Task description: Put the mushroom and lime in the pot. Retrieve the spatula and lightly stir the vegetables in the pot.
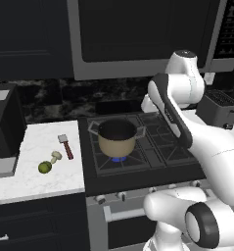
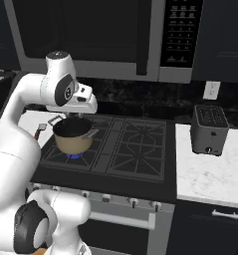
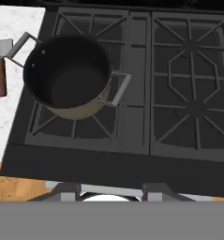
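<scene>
The tan pot [image 1: 117, 138] stands on the front left burner of the stove; the hand view looks down into the pot [image 3: 69, 77], whose dark inside holds nothing. On the white counter left of the stove lie the spatula [image 1: 65, 145], the pale mushroom [image 1: 56, 156] and the green lime [image 1: 44, 167], close together. The spatula [image 3: 2, 70] lies just left of the pot's handle. My gripper [image 2: 74, 114] hangs high to the right of the pot and nearer to me, apart from it. Its fingers are too small and shadowed to tell how they stand. Nothing is seen in it.
A blue flame [image 1: 119, 159] burns under the pot. A toaster [image 2: 209, 129] stands on the right counter. A black appliance [image 1: 3, 127] sits at the far left of the counter. A microwave [image 2: 140, 35] hangs over the black stove [image 1: 152, 147].
</scene>
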Available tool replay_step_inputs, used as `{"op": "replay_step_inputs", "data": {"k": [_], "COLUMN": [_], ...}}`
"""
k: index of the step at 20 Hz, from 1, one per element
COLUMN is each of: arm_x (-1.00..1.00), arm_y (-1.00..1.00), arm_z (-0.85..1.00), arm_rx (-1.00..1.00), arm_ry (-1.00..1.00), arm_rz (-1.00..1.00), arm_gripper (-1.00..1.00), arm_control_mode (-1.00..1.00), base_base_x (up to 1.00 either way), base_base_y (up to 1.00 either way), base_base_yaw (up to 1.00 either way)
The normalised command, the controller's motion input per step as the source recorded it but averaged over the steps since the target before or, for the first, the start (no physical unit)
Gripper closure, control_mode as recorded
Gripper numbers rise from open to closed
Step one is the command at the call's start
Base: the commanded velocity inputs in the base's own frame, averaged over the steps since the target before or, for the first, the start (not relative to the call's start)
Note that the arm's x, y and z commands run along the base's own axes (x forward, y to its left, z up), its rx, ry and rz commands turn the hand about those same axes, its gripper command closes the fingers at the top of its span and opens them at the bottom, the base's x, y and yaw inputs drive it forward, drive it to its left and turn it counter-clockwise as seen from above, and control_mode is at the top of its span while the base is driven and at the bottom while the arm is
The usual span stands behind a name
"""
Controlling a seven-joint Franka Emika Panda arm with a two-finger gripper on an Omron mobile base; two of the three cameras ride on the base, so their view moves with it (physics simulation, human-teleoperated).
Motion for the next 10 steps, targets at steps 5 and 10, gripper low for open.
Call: {"op": "replay_step_inputs", "data": {"k": [5, 10], "arm_x": [-0.11, -0.29], "arm_y": [0.25, 0.74], "arm_z": [-0.10, -0.31], "arm_rx": [-0.03, -0.10], "arm_ry": [0.00, 0.00], "arm_rz": [0.02, 0.08], "arm_gripper": [-1.00, -1.00], "arm_control_mode": [-1.00, -1.00], "base_base_x": [0.00, 0.00], "base_base_y": [0.00, 0.00], "base_base_yaw": [0.00, 0.00]}}
